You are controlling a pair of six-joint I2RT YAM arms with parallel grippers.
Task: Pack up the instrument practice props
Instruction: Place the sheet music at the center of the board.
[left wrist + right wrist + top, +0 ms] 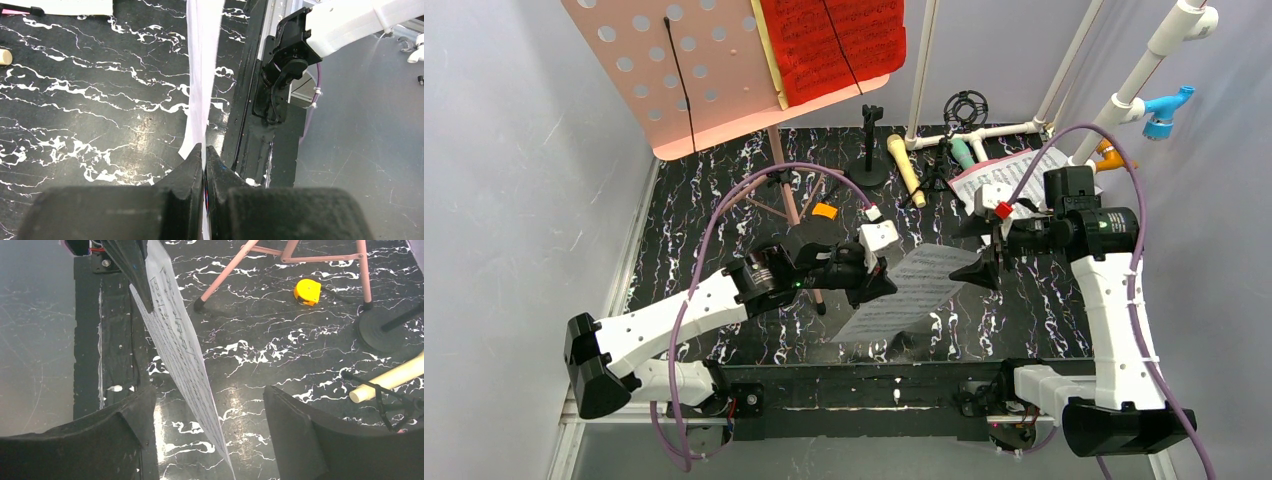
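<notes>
Your left hand (204,153) grips one end of the white music sheet (919,285), which stretches edge-up straight into your wide-open right hand (207,402).

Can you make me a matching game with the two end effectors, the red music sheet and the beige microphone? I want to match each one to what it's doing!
Things:
1. left end effector
2. right end effector
3. red music sheet
4. beige microphone

What it's doing:
A. lying on the table
B. open wide
C. shut on the white music sheet
D. resting on the pink board

Right pairs: 1-C, 2-B, 3-D, 4-A.
</notes>
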